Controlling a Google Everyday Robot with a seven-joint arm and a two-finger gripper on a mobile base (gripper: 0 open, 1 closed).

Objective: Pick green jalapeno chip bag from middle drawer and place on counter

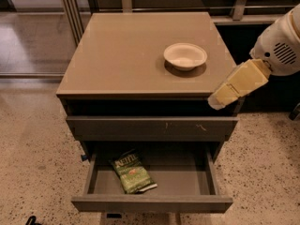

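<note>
Green crinkly foil jalapeno chip bag [132, 173] lay ungrasped in the open dark-grey middle drawer [150, 204]. The cream gripper [217, 101] hovered empty beside the tan counter [126, 55], and I could not tell whether it was open or closed. Everything was left to do.

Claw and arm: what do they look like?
The claw, by the counter front corner, is pale yellow and blocky, tapering to a paler tip. The arm behind it is a rounded white housing with dark vent slots. No cables or markings visible.

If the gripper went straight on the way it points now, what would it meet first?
The gripper, by the counter's front right corner, points down and left. Probably the scratched drawer front comes first; if it hangs farther forward, the middle drawer near the green jalapeno chip bag. Depth is unclear.
</note>
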